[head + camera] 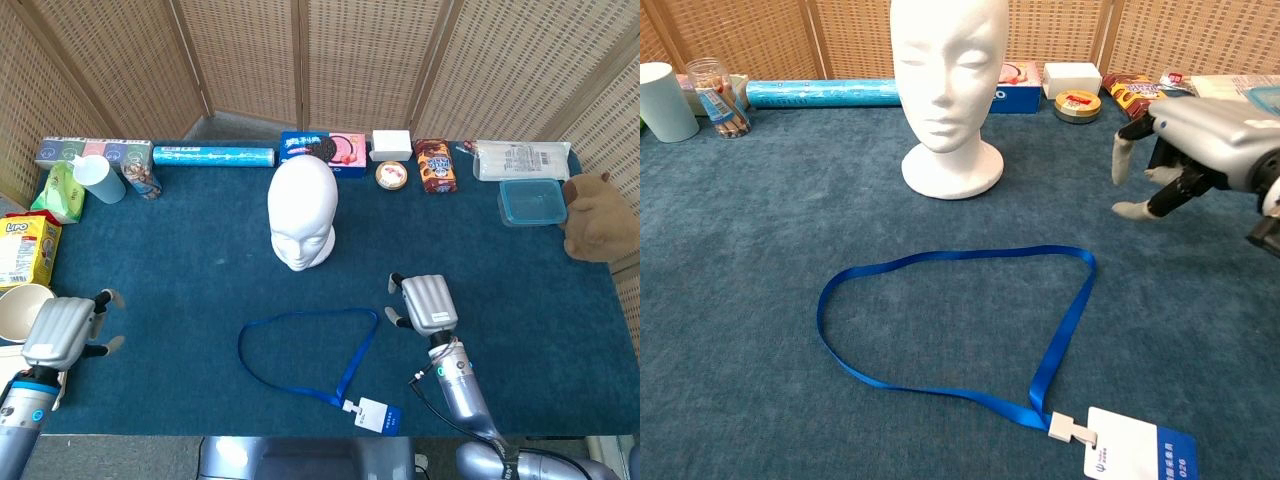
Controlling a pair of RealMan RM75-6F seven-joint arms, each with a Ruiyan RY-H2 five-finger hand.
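Big blue table (200, 270) with the white foam head (302, 212) standing upright mid-table. The blue lanyard (305, 352) lies flat in a loop in front of it, its badge (378, 414) at the near edge. Right hand (428, 304) hovers just beside the loop's right corner, fingers half curled, holding nothing; left hand (62, 331) is well apart, also half curled and bare. Risk I see: the strap lies flat on carpet, so fingertips could slide over it or drag the badge off the edge.
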